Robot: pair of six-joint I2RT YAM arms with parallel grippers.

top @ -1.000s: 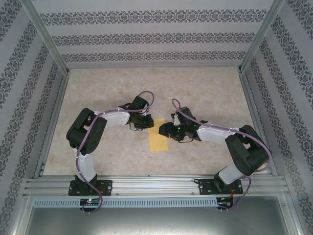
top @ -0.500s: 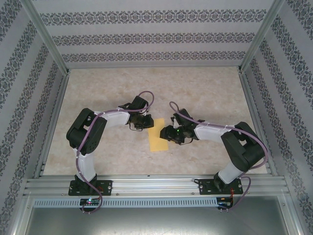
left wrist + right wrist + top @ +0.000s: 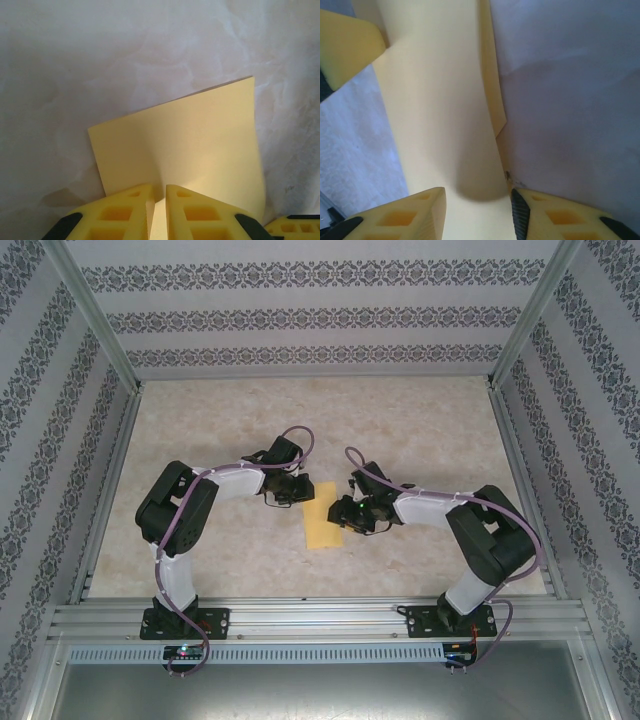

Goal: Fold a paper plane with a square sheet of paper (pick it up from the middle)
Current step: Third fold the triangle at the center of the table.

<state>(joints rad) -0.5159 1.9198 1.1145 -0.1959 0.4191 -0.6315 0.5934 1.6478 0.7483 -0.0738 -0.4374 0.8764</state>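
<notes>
Top external: paper sheet (image 3: 322,527) lies mid-table (image 3: 420,430) as a narrow yellow strip, running front to back between the two arms. Left gripper (image 3: 303,492) sits at the strip's far end. Right gripper (image 3: 340,512) sits at its right edge, approx. halfway along. Grippers are near each other, w/ the paper between them. Can't read either pair of jaws from up here.

Left wrist: left gripper (image 3: 158,192) has its yellow fingers (image 3: 127,210) nearly together, just a thin slit, over the paper (image 3: 185,135). Sheet bows up toward the slit and its far corners point away over the marbled table (image 3: 125,50). A bit of another yellow finger pokes in bottom right.

Right wrist: right gripper (image 3: 477,200) has its jaws apart, one finger (image 3: 405,215) on each side of the paper (image 3: 435,100), not pinched shut on it. Paper runs away from the cam as a long band w/ a folded layer along its right side, edge lifted slightly off the table (image 3: 570,75). Top left, a yellow finger (image 3: 345,50) of the left gripper meets the band's far end.
</notes>
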